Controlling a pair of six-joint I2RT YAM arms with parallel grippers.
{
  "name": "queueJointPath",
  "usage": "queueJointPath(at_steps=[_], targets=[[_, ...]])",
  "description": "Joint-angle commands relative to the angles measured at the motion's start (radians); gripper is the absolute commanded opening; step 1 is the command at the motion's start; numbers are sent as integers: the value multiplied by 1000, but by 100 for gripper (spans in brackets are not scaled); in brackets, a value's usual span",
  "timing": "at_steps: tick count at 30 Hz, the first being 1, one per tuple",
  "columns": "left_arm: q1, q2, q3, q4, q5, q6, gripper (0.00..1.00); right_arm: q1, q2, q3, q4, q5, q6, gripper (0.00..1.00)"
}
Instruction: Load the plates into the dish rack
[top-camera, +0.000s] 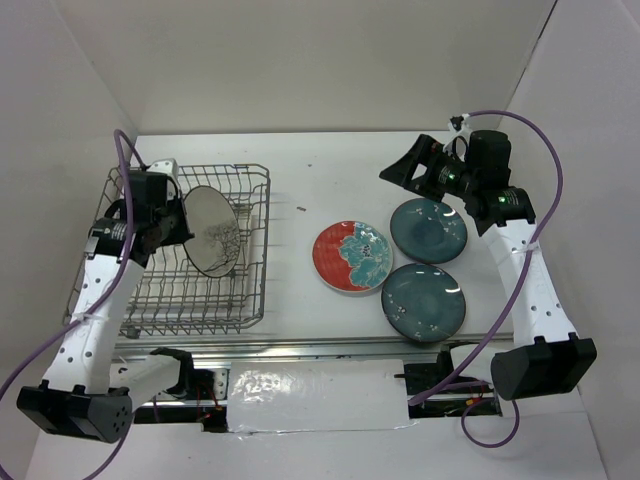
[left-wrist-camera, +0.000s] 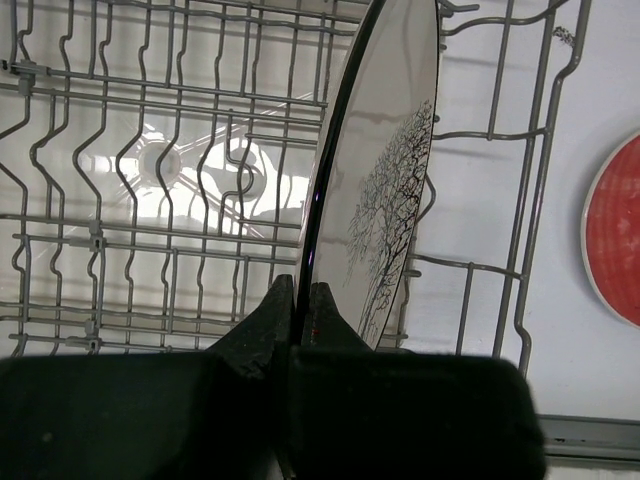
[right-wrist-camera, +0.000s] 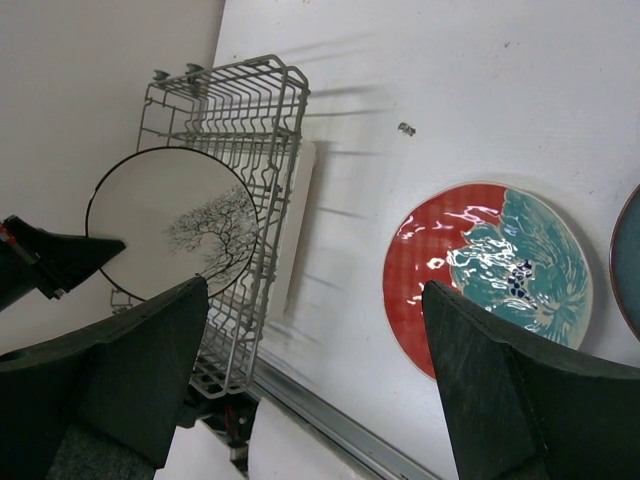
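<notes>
My left gripper (top-camera: 180, 225) is shut on the rim of the cream plate with a grey tree pattern (top-camera: 213, 230), holding it on edge inside the grey wire dish rack (top-camera: 255, 255). In the left wrist view the plate (left-wrist-camera: 385, 170) stands upright between my fingertips (left-wrist-camera: 297, 300) over the rack's tines (left-wrist-camera: 150, 180). The red plate with teal flowers (top-camera: 352, 257) and two dark teal plates (top-camera: 428, 228) (top-camera: 423, 301) lie flat on the table. My right gripper (top-camera: 397, 170) is open and empty, raised above the table behind the plates. Its view shows the red plate (right-wrist-camera: 487, 272) and the cream plate (right-wrist-camera: 172, 222).
White walls enclose the table on the left, back and right. A small dark speck (top-camera: 301, 209) lies on the table between the rack and the plates. A metal rail (top-camera: 320, 348) runs along the table's near edge.
</notes>
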Motion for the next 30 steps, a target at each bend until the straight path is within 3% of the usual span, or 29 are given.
queueJointPath(at_steps=[1, 12, 30], targets=[[-29, -44, 16, 132, -24, -29, 0, 1, -3, 2, -23, 17, -14, 94], [-141, -1, 43, 109, -205, -23, 0, 1, -16, -18, -23, 34, -10, 94], [-227, 42, 39, 68, -251, -147, 0, -1, -31, -41, -23, 50, -13, 94]])
